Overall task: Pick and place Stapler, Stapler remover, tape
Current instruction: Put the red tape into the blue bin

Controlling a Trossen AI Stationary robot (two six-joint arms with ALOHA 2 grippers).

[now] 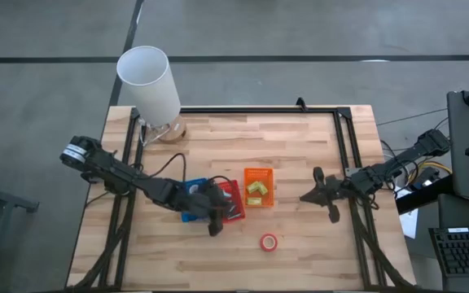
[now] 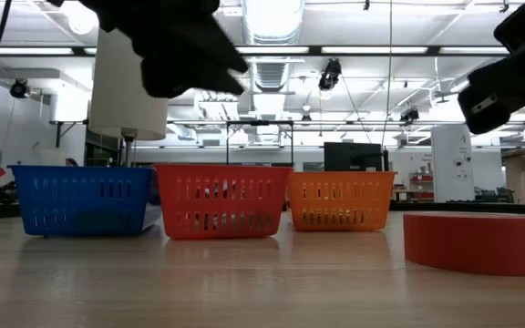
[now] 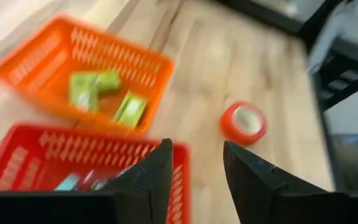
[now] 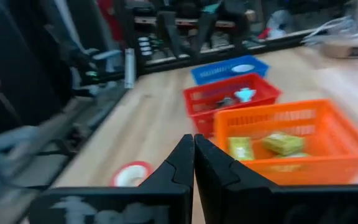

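A red tape roll lies flat on the wooden table near its front edge. My left gripper hangs open above the near edge of the red basket, with nothing between its fingers. The tape lies to its right and a little nearer. My right gripper is shut and empty, hovering right of the orange basket and pointing at it. I cannot make out the stapler or the stapler remover. The red basket holds a few small items, one of them pale blue.
A blue basket, the red one and the orange one stand in a row at mid-table. The orange basket holds yellow-green blocks. A lamp with a white shade stands at the far left corner. A black frame borders the table.
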